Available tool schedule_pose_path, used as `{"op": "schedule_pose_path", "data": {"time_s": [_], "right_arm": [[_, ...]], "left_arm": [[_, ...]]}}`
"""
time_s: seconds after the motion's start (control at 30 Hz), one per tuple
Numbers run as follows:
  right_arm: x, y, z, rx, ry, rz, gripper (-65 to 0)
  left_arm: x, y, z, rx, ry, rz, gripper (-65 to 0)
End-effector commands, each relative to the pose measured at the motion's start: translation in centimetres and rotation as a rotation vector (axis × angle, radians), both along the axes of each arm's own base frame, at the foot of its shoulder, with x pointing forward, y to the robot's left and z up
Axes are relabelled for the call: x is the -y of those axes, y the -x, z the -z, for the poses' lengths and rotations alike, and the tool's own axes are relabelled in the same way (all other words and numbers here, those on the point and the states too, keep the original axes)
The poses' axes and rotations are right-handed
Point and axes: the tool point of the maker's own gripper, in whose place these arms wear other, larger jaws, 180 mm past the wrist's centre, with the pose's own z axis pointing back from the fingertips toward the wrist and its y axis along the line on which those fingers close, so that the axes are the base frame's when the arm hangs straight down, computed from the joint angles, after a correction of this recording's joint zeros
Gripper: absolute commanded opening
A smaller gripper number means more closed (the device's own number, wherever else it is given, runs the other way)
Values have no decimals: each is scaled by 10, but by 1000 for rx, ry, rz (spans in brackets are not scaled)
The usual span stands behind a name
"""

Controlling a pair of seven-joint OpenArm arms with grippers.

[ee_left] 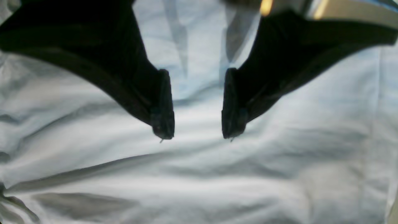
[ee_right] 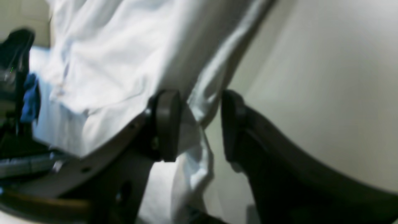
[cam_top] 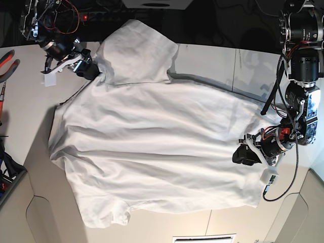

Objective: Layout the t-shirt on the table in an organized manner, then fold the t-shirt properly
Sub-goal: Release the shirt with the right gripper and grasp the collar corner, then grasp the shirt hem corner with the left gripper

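The white t-shirt [cam_top: 152, 131] lies spread and wrinkled over most of the table [cam_top: 212, 61], one sleeve reaching the far edge. My left gripper [cam_top: 239, 154] hovers at the shirt's right side. In the left wrist view the left gripper [ee_left: 197, 132] stands open just above the t-shirt [ee_left: 199, 174], with nothing between its fingers. My right gripper [cam_top: 93, 68] sits at the shirt's upper left, by the sleeve. Seen from the right wrist, the right gripper [ee_right: 199, 127] is open around a hem fold of the t-shirt [ee_right: 118, 62]; the fold rests against one finger [ee_right: 168, 124].
Red-handled pliers [cam_top: 7, 61] lie at the left table edge. Cables and electronics [cam_top: 50, 15] crowd the far left corner. The left arm's body and cables [cam_top: 298, 101] stand at the right. Bare table [ee_right: 311, 77] shows beside the right gripper. The near corners [cam_top: 35, 217] are cut out.
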Motion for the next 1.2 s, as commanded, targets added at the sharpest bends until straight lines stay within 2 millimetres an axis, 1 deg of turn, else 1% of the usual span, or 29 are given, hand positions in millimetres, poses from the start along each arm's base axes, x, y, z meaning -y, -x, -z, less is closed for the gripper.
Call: {"op": "schedule_pose_path", "data": {"time_s": [0.0, 0.1, 0.3, 0.37, 0.47, 0.53, 0.6, 0.67, 0.73, 0.77, 0.83, 0.9, 0.97, 1.17], "right_arm": [[-5, 9, 6, -40, 18, -43, -418], [-13, 10, 6, -42, 11, -68, -418], [-10, 11, 9, -50, 33, -77, -418], [-6, 13, 11, -59, 57, -80, -418], [8, 13, 11, -60, 76, -44, -418], [18, 10, 6, -50, 48, 5, -418], [21, 10, -5, -35, -27, 24, -414], [24, 12, -13, -39, -83, 35, -358], [28, 15, -16, -47, -97, 43, -294], [31, 15, -17, -46, -97, 54, -279], [32, 14, -18, -39, -103, 60, -277], [25, 11, -23, -24, -140, 63, -277], [14, 10, -24, -25, -170, 38, -277], [-28, 13, -22, -40, -221, -55, -277]], "left_arm": [[-4, -13, -22, 66, 8, -2, -362], [-4, -13, -22, 66, 9, -2, -362], [-4, -13, -22, 66, 8, -2, -362], [-4, -13, -22, 66, 8, -2, -362], [-4, -13, -22, 66, 8, -2, -362], [-4, -13, -22, 66, 8, -1, -362], [-4, -13, -22, 65, 8, -1, -362], [-4, -13, -22, 65, 8, -1, -362], [-4, -13, -22, 66, 9, -2, -362], [-4, -13, -22, 66, 9, -2, -362], [-4, -13, -22, 66, 9, -2, -362], [-4, -13, -22, 67, 9, -2, -362], [-4, -13, -22, 67, 9, -2, -362], [-4, -13, -22, 66, 9, -2, -362]]}}
